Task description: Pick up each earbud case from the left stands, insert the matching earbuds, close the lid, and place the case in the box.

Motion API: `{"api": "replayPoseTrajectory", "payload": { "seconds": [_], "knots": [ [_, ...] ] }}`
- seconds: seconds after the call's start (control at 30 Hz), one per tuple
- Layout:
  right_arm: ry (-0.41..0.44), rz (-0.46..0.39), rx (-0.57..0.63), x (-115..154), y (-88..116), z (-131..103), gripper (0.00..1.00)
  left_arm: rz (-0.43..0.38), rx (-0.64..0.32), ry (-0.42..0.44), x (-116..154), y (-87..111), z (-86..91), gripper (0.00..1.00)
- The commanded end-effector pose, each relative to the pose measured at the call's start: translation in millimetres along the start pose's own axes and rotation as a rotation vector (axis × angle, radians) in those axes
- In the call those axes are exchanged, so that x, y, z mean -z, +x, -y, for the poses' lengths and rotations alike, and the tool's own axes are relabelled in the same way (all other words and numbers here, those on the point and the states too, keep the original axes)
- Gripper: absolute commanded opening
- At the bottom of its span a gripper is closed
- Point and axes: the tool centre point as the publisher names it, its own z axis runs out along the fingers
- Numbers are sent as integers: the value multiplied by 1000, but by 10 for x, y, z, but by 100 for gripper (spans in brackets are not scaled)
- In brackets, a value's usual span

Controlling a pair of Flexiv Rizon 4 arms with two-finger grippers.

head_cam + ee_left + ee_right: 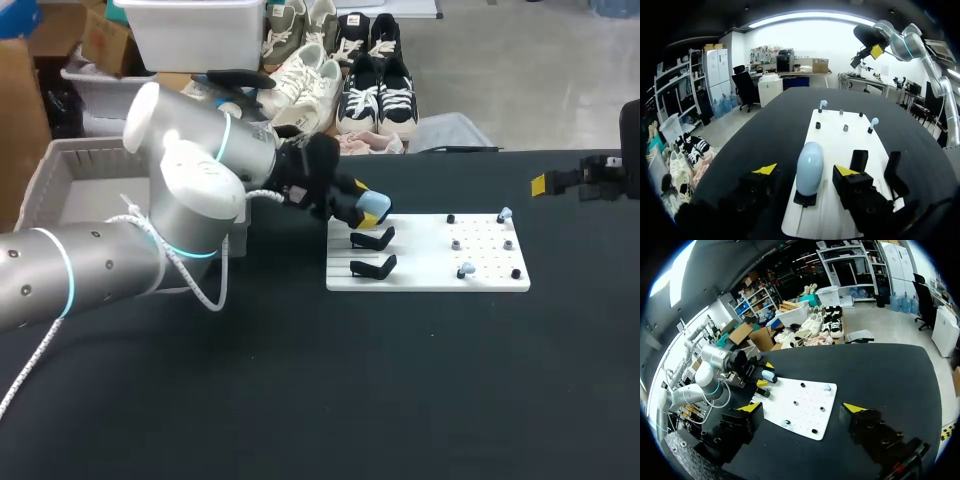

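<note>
A light blue earbud case (376,205) (810,167) stands upright on the rearmost black stand at the left end of the white board (430,272). My left gripper (362,203) (806,170) straddles it, open, with a gap showing on each side of the case. Two empty black stands (373,239) (374,266) sit in front of it. Light blue earbuds (505,214) (465,270) perch on pegs at the board's right part. My right gripper (545,183) (802,412) hovers open at the table's far right, well away from the board, holding nothing.
A grey box (62,165) stands at the table's left, partly hidden behind my left arm. Several small black and grey pegs (455,244) dot the board. Black tabletop (400,380) spreads in front of the board.
</note>
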Motion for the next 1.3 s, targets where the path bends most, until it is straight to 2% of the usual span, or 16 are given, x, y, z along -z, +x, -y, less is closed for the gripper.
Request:
{"api": "replayPoseTrajectory", "payload": {
  "seconds": [0.03,0.23,0.3,0.33,1.0,1.3],
  "knots": [
    [0,0,0,0,0,0,100,0,0,6,7,7,-16,68],
    [0,0,0,0,0,0,100,-1,1,10,4,14,-18,64],
    [0,0,0,0,0,0,100,-3,1,12,-2,21,-16,58],
    [0,0,0,0,0,0,100,-4,2,13,-3,23,-16,52],
    [0,0,0,0,0,0,100,2,9,30,-16,42,33,50],
    [0,0,0,0,0,0,100,6,18,26,-10,40,-6,49]
  ]
}}
